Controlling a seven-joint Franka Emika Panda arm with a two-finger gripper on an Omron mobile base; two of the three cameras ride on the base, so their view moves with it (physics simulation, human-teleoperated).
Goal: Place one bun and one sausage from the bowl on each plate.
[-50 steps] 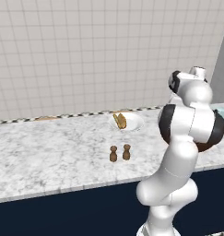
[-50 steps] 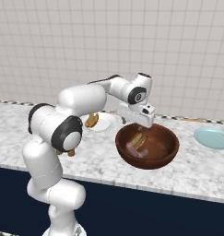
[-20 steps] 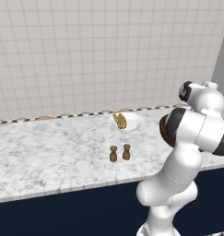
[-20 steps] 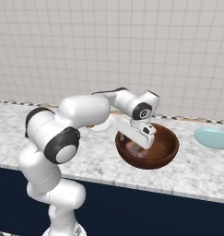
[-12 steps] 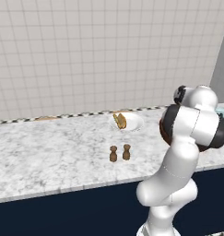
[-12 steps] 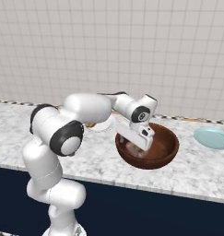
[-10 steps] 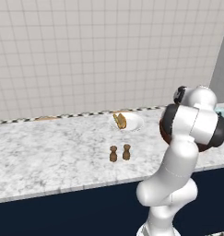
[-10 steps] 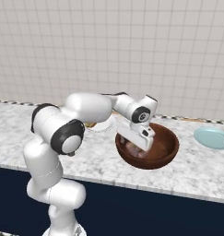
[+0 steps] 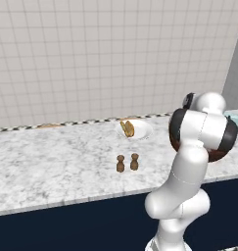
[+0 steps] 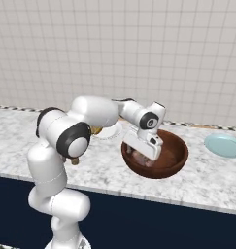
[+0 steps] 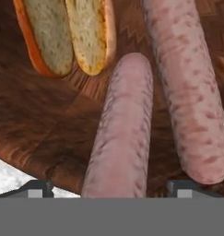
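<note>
The dark wooden bowl [image 10: 174, 154] stands on the counter, and my gripper [image 10: 144, 155] reaches down into it. In the hand view two pink sausages lie on the bowl's floor [image 11: 37, 124]. The nearer sausage [image 11: 122, 138] runs up between my open gripper [image 11: 112, 188], whose fingertips [image 11: 39, 186] stand well apart on either side of it. The second sausage [image 11: 187, 92] lies beside it to the right. A split bun [image 11: 67, 32] rests at the top left. The white plate [image 9: 142, 131] holds another bun [image 9: 127, 128]. At the right sits the blue-teal plate [image 10: 224, 145].
Two small brown shakers [image 9: 127, 162] stand on the marble counter in front of the white plate. The tiled wall runs close behind the counter. The counter's front edge drops to dark cabinets. My arm hides most of the bowl in the left base view.
The hand has come down from above the bowl's rim into the bowl and now sits low over one sausage. Plates, bun and shakers have not moved.
</note>
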